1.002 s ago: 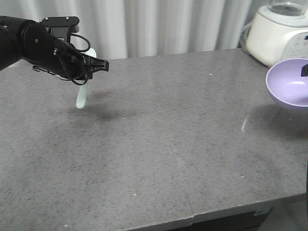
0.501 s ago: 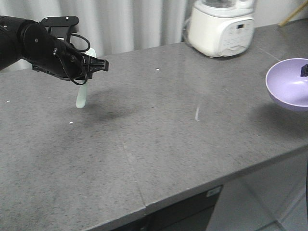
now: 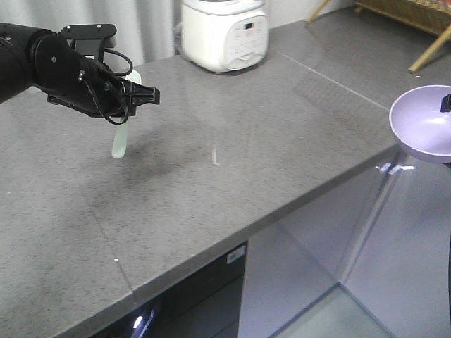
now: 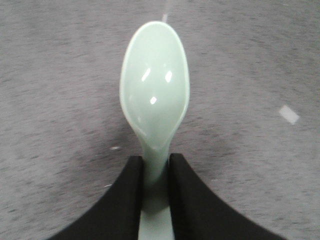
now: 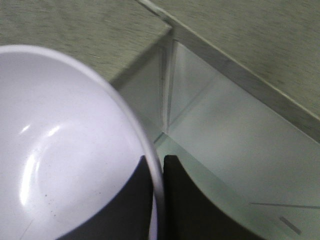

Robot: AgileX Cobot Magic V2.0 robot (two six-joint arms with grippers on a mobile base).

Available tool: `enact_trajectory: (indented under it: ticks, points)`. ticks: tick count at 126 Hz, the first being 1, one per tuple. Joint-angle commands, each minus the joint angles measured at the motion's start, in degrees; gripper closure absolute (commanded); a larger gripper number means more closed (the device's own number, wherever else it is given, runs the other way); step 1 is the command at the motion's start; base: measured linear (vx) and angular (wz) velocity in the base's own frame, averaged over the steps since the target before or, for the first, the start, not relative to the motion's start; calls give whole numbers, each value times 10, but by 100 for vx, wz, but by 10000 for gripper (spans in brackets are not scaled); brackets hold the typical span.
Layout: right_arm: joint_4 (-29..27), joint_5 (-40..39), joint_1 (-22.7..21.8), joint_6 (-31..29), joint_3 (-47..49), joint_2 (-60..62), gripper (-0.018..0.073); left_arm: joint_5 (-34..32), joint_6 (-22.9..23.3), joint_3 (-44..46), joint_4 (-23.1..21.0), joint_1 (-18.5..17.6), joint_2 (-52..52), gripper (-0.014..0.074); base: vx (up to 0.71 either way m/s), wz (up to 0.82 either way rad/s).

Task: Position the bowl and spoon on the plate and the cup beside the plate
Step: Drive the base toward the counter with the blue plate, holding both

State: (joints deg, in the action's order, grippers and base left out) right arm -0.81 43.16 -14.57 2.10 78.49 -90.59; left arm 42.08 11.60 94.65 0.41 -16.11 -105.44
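The pale mint-green spoon (image 3: 120, 144) hangs handle-down above the grey countertop (image 3: 232, 162) at the left. My left gripper (image 3: 134, 95) is shut on its handle. The left wrist view shows the spoon (image 4: 155, 95) with its scoop facing up and the jaws of the left gripper (image 4: 156, 162) pinching the neck. At the right edge the lavender bowl (image 3: 423, 127) hangs in the air beyond the counter's corner. My right gripper (image 5: 159, 165) is shut on the rim of the bowl (image 5: 65, 150), one finger inside and one outside. The plate and the cup are out of view.
A white rice cooker (image 3: 224, 32) stands at the back of the counter. The counter's front edge runs diagonally, with a glossy cabinet front (image 3: 338, 232) and floor below it. Wooden legs (image 3: 430, 49) lean at the top right.
The whole background has slid left: the rice cooker went from far right to centre-left, and the counter's edge and cabinet front came into view. Both arms keep their poses and their holds.
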Motion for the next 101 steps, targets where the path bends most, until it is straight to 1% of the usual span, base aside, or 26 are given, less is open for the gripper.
enact_trajectory:
  ticks: [1,101]
  points:
    - [3,-32,-2,-5,16,25,566,-36,1,19,-4,-1,30,603,-6,-44]
    - [3,-30,-2,-5,16,25,566,-34,1,19,-4,-1,30,603,-3,-49]
